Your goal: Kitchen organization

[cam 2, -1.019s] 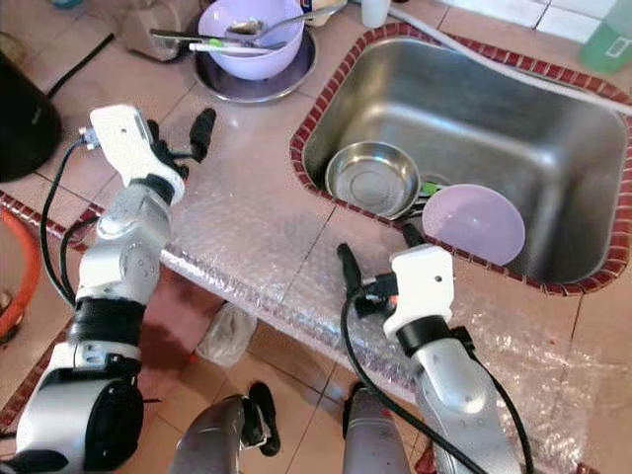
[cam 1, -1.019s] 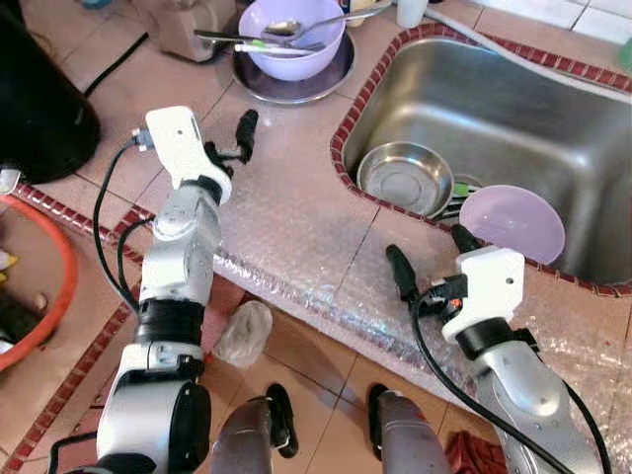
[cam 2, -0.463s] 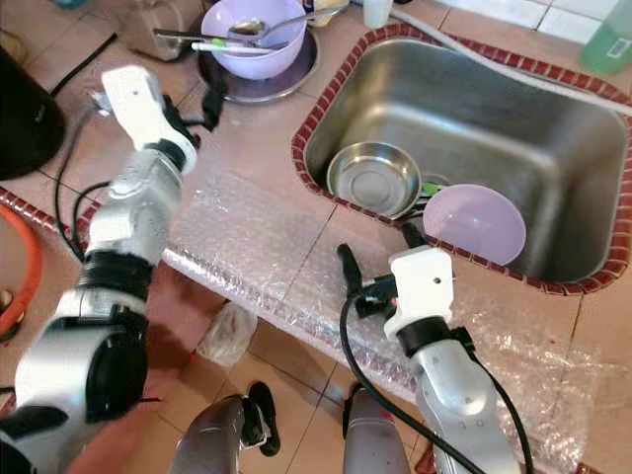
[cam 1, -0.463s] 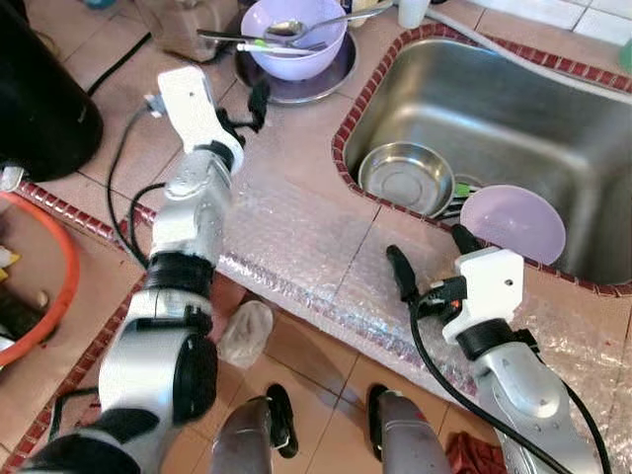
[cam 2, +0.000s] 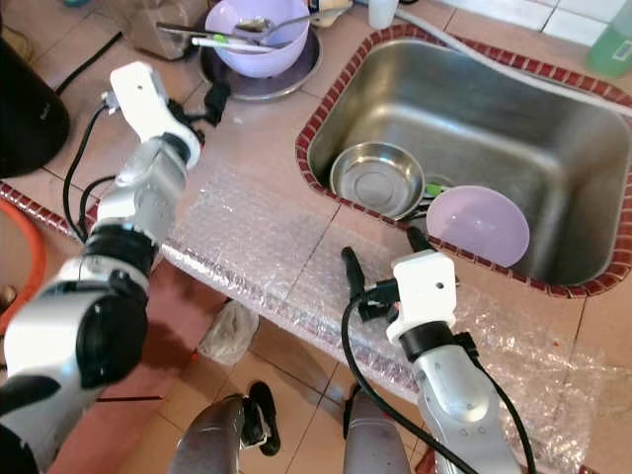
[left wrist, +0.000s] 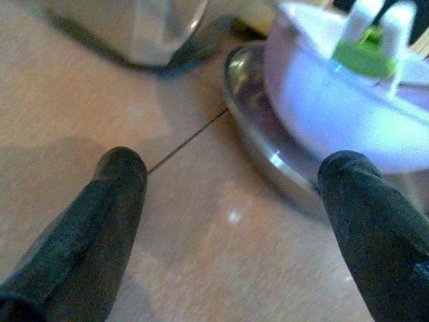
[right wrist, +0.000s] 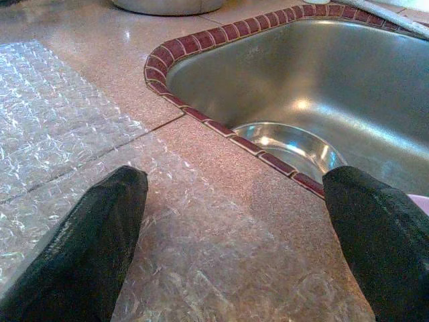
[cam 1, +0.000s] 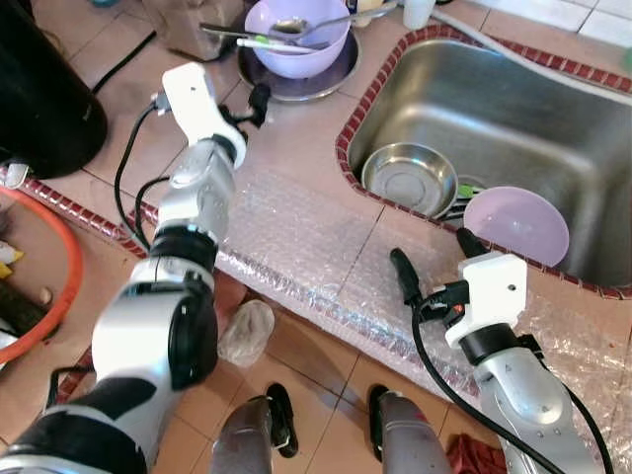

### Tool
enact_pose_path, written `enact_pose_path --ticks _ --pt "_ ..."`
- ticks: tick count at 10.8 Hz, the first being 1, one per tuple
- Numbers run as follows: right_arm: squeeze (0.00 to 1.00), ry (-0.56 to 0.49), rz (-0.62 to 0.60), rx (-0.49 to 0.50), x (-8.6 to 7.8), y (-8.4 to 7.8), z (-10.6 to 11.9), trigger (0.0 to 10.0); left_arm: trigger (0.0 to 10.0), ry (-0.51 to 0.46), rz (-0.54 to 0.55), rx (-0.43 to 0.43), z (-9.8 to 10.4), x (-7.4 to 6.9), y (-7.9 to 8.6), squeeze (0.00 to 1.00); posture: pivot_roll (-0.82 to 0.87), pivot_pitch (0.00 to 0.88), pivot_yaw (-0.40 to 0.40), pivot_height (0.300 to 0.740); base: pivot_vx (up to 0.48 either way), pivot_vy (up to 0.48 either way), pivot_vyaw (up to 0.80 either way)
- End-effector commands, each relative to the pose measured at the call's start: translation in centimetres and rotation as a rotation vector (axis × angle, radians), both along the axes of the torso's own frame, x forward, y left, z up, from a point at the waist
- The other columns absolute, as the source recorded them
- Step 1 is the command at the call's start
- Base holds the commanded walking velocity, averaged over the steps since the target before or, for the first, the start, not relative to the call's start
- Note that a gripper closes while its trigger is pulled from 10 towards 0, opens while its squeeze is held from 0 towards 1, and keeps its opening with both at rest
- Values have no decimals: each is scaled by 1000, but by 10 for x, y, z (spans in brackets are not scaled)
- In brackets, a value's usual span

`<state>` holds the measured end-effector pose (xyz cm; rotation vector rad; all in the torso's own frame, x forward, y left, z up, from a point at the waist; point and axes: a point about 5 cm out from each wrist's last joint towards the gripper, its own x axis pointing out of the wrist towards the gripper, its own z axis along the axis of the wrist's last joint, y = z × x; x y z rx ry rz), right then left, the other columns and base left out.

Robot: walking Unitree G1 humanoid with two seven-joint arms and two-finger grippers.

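Observation:
A purple bowl (cam 1: 296, 35) with a spoon and other utensils in it sits on a steel plate (cam 1: 294, 87) at the back of the tiled counter. My left gripper (cam 1: 252, 104) is open just in front of that plate, low over the counter; the left wrist view has the plate's rim (left wrist: 268, 157) and the bowl (left wrist: 335, 114) close ahead. In the steel sink (cam 1: 513, 99) lie a steel bowl (cam 1: 407, 178) and a purple plate (cam 1: 515, 222). My right gripper (cam 1: 433, 255) is open over the counter at the sink's near edge, holding nothing.
Bubble wrap (cam 1: 296, 232) covers the counter's front edge. A big black appliance (cam 1: 39, 89) stands at the left, an orange basin (cam 1: 44, 296) below it. A crumpled plastic bag (cam 1: 244, 331) lies on the floor by my feet. A green bottle (cam 2: 617, 44) stands behind the sink.
My left arm has reached forward, carrying its open gripper from mid-counter up to the steel plate under the purple bowl. The right arm has stayed put.

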<state>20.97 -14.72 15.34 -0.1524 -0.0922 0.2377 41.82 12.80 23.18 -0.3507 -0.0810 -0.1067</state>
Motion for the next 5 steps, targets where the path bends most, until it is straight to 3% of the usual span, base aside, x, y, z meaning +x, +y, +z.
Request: enact_pose_path --ticks 1,3,5 --pt "0 43 -5 -5 -4 0 -8 10000 10000 -11 4 -5 5 2 2 0 -269 272 123 740 0 0 0" --pt "0 41 -7 -4 -3 0 -8 10000 10000 -20 -4 -10 9 3 1 0 -269 271 124 740 0 0 0" --pt "0 43 -4 -5 -2 0 -10 10000 10000 49 -15 27 -4 3 -1 0 -269 271 124 740 0 0 0"
